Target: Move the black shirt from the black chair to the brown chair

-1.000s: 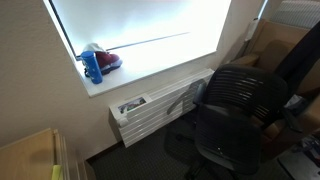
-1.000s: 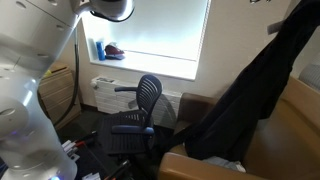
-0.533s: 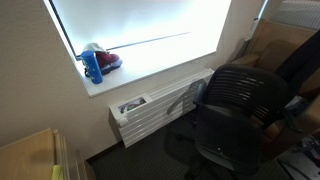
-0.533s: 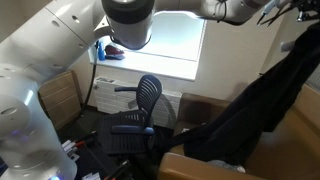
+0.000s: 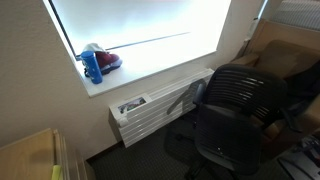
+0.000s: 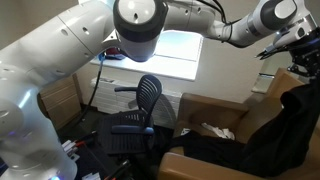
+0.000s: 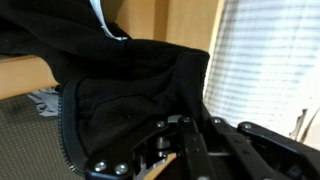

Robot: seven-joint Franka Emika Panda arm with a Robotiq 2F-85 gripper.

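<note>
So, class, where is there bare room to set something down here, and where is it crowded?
Free: the window sill right of the blue bottle; the seat of the black chair. Crowded: the brown chair, draped with the black shirt.

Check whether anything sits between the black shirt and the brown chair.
A whitish cloth does, in part. In an exterior view the black shirt is draped over the brown chair, below the end effector. The black chair stands apart, toward the window.
</note>
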